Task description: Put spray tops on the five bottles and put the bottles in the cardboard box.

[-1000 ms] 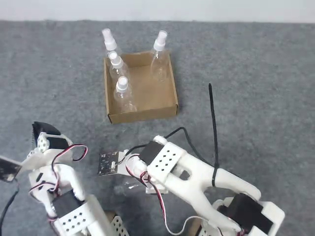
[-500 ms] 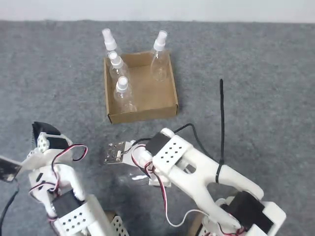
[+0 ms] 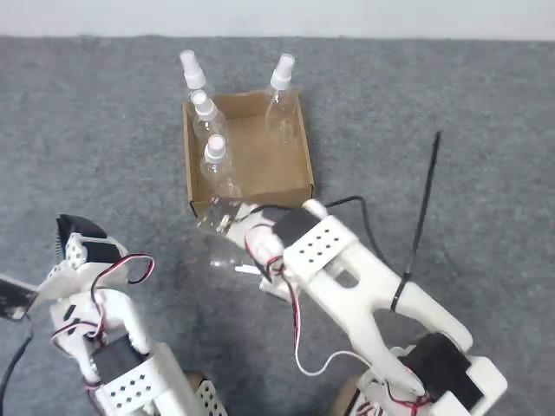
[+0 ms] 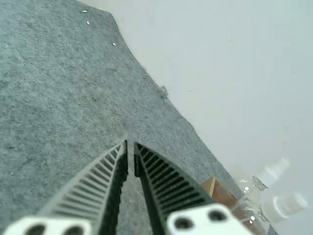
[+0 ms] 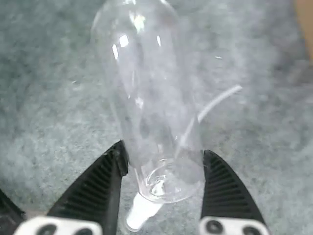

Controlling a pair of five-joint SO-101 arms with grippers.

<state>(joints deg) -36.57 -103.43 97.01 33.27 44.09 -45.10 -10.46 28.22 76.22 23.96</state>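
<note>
We see the right gripper (image 5: 164,152) pinching the fifth bottle (image 5: 146,83) near its neck, one finger on each side, the clear body pointing away from the wrist; a white top (image 5: 139,218) with a thin tube lies loose on the mat behind it, not yet fitted, so we judge this a carrying hold, not a fitting one. From the high view the bottle sits tilted just beside the front wall of the cardboard box (image 3: 251,198); we cannot tell whether it is clear of the grey mat (image 3: 451,130).

Four capped bottles (image 3: 215,165) stand along the box's left side and back right; the front right floor is bare, likely the spot for this one.

The left gripper (image 4: 129,146) has its fingers pressed together on nothing, well apart from the box; we take it as parked out of the way.
</note>
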